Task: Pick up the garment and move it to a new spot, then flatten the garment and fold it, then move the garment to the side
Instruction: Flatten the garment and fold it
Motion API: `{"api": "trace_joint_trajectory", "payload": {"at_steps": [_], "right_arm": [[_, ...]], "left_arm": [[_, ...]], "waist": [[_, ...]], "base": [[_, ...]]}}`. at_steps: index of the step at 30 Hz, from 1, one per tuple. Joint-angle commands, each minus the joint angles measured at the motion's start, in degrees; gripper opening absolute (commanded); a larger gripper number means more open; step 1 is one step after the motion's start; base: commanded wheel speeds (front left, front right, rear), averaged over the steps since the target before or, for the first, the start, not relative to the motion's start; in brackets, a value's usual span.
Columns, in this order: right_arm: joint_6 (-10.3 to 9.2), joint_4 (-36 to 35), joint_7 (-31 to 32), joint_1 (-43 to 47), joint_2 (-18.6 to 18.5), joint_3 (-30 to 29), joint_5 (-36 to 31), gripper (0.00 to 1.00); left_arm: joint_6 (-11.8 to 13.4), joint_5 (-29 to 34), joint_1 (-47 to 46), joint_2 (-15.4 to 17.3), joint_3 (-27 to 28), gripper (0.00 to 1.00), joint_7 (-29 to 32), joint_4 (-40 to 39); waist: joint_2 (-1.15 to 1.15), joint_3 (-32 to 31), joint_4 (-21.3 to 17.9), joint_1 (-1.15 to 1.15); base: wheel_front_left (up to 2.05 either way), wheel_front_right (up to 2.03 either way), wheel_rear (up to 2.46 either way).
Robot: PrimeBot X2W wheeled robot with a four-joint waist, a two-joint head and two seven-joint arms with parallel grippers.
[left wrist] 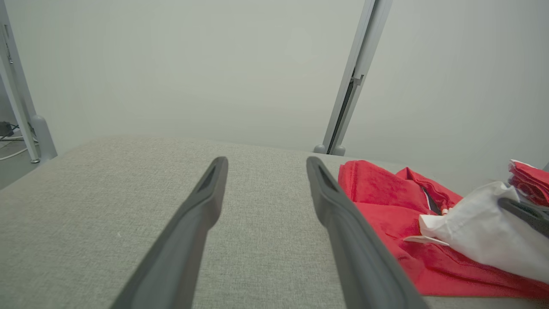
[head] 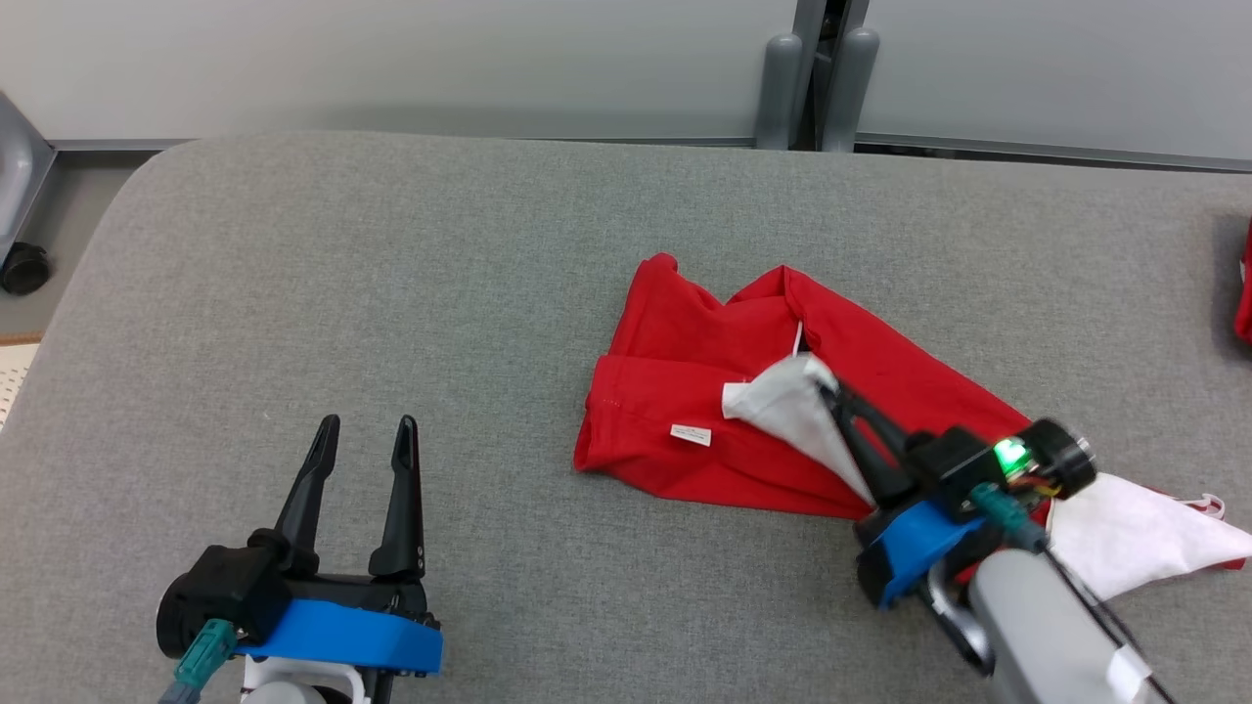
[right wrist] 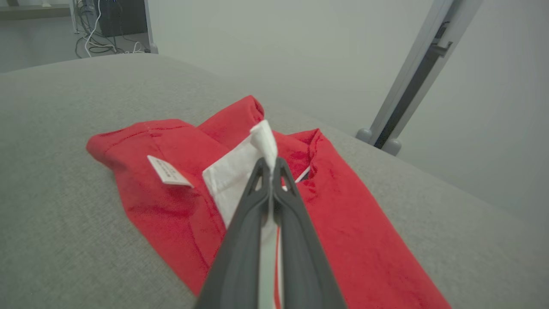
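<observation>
The garment [head: 704, 391] is red with white lining parts and lies crumpled right of the middle of the grey table [head: 411, 293]. A small white label [head: 691, 435] sticks out of its left half. My right gripper [head: 831, 391] is shut on a white flap of the garment [right wrist: 268, 141], the fabric pinched between the fingertips in the right wrist view. Another white part [head: 1135, 538] spreads out beside the right forearm. My left gripper [head: 367, 430] stands open over bare table at the lower left, well left of the garment [left wrist: 386, 197].
Another red item [head: 1244, 293] lies at the table's right edge, with the same item [left wrist: 529, 180] at the far right in the left wrist view. Grey posts [head: 817, 88] stand behind the table's far edge. A dark caster [head: 24, 269] sits on the floor at the left.
</observation>
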Motion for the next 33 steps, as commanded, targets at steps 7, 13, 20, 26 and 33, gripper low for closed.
{"api": "trace_joint_trajectory", "payload": {"at_steps": [7,13,20,26,33], "right_arm": [[-0.03,-6.4,3.0,-8.5,-5.8,-8.0,-0.4,0.00],[-0.03,-4.3,6.1,-16.5,-11.3,-10.6,-0.7,0.00],[-0.03,2.9,7.9,-25.4,-14.7,-11.1,-0.4,0.00],[-0.04,10.5,7.1,-30.4,-13.8,-13.0,-2.1,0.44],[-0.04,15.7,2.9,-31.0,-12.6,-16.1,-3.6,1.00]], "left_arm": [[-0.1,-0.2,-0.5,0.2,-0.2,1.00,-0.2,-0.4],[-0.4,-0.7,-1.8,0.2,-1.4,1.00,-0.2,-0.3],[-0.1,-1.3,-3.1,0.2,-2.0,1.00,-0.2,-0.3],[-0.1,-1.3,-4.0,0.2,-2.2,1.00,-0.2,-0.4],[0.3,-1.3,-4.4,0.2,-2.6,1.00,-0.2,-0.1]], "waist": [[0.00,0.8,-0.4,0.00],[0.00,2.6,1.4,0.00],[0.00,5.1,3.4,0.00],[0.00,6.3,4.0,0.00],[0.00,5.8,3.3,0.00]], "base": [[0.00,0.00,0.00],[0.00,0.00,0.00],[0.00,0.00,0.00],[0.00,0.00,0.00],[0.00,0.00,0.00]]}}
